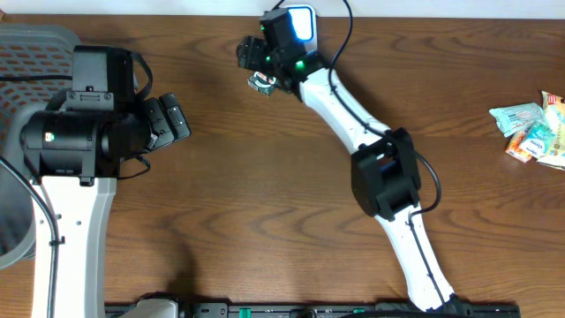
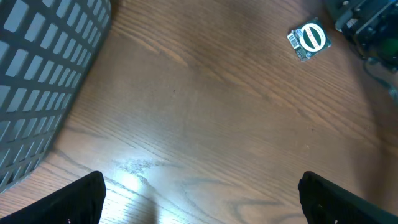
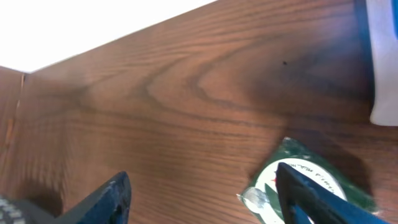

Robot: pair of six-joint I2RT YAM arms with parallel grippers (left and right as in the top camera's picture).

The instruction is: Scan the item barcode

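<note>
The item (image 1: 262, 82) is a small green packet with a white round label, lying flat on the wooden table at the far middle. My right gripper (image 1: 256, 69) hovers over it, open. In the right wrist view its jaws (image 3: 208, 199) stand apart over bare wood, and the right finger (image 3: 308, 202) covers part of the packet (image 3: 292, 177). A white and blue scanner (image 1: 301, 22) sits just behind it, its edge (image 3: 382, 62) showing at the right. My left gripper (image 1: 181, 122) is open and empty at the left. From its wrist view (image 2: 202, 199) the packet (image 2: 308, 39) lies far off.
A grey mesh basket (image 1: 35, 44) stands at the far left, its wall (image 2: 37, 74) close beside the left gripper. Several snack packets (image 1: 534, 132) lie at the right edge of the table. The right arm (image 1: 353, 115) stretches diagonally across the middle.
</note>
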